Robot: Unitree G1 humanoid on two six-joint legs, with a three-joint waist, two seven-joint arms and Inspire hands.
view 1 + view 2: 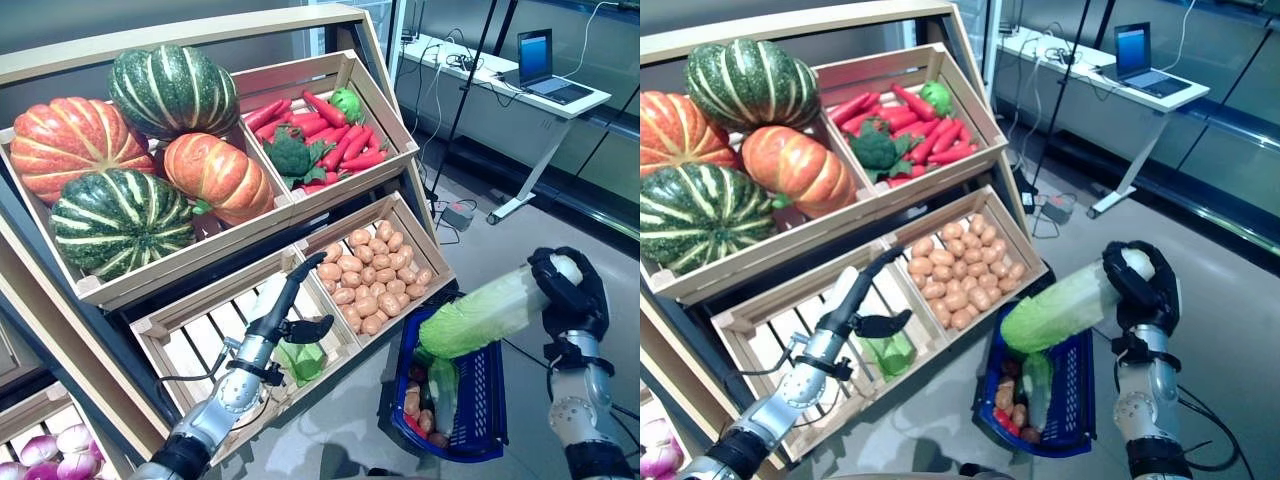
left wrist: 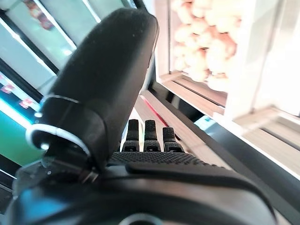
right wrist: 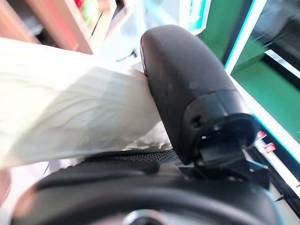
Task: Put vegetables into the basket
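Left eye view: the right hand point(image 1: 572, 292) is clamped on the white stem end of a napa cabbage point(image 1: 480, 312), fingers curled round it. The cabbage is held tilted, its green leafy end pointing left and down over the blue basket point(image 1: 486, 400). The basket stands on the floor just right of the wooden shelf point(image 1: 110, 400) and already contains several vegetables, among them a green one and some brownish and red ones. The right wrist view confirms the thumb point(image 3: 187, 89) pressed against the pale cabbage.

The left hand point(image 1: 290, 312) reaches into the lower left crate point(image 1: 190, 340), fingers straight and apart, holding nothing; a green leafy vegetable point(image 1: 302, 360) lies just beside it. The adjacent crate to the right holds potatoes point(image 1: 366, 272). The upper crates hold pumpkins point(image 1: 120, 160) on the left and red peppers point(image 1: 330, 130) with broccoli point(image 1: 290, 155) on the right.
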